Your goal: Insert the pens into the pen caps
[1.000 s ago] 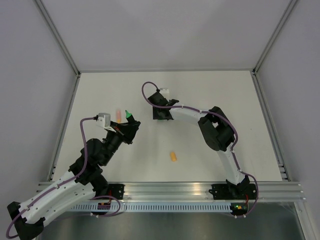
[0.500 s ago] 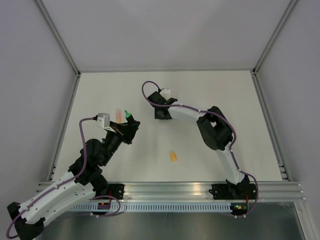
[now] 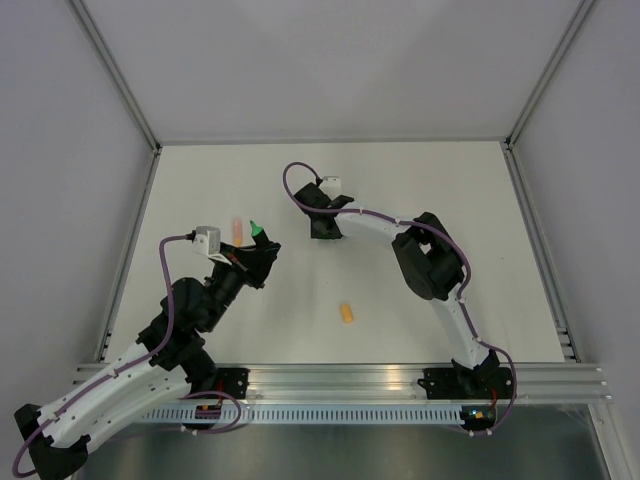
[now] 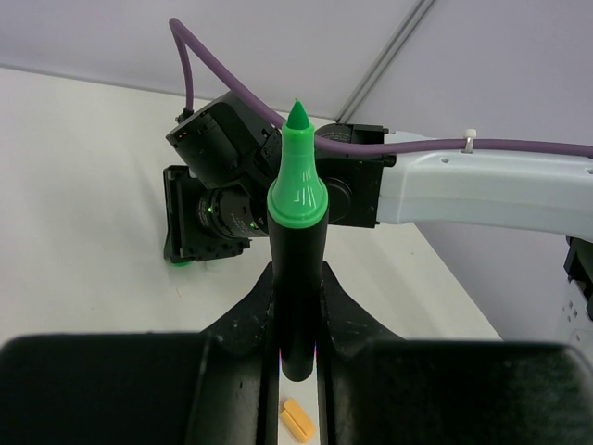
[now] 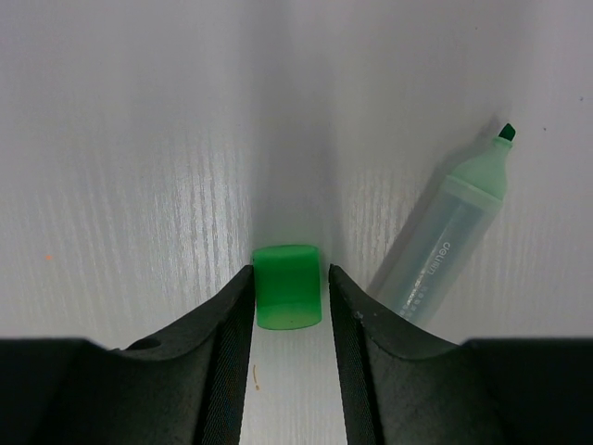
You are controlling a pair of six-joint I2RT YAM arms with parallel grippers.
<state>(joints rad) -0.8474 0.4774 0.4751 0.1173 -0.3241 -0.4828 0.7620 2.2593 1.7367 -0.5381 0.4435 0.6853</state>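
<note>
Top view: the table (image 3: 420, 170) is walled on three sides, and a rail (image 3: 400, 380) runs along the near edge. Open room is seen behind the right gripper (image 3: 322, 228) up to the far edge, and on the right half. The left gripper (image 3: 260, 248) is held left of centre, well apart from the right one. The black pen (image 3: 255, 229) is clamped in it, green tip pointing away from the base. The pink pen (image 3: 236, 230) lies just left of that tip. The orange cap (image 3: 346, 313) lies alone, mid-table, between the arms.

Left wrist: the black pen is gripped upright between closed fingers (image 4: 241, 324). The orange cap is seen below them on the table.

Right wrist: the green cap (image 5: 287, 286) lies on the table between the fingers (image 5: 227, 324). They are partly closed and just beside it, with a slim gap on the right. A pale pen (image 5: 445, 232) with a dark green tip lies near, tilted, to the right.

Against a second ago: the right gripper head is drawn in slightly. The left arm, black pen and orange cap are unmoved.
</note>
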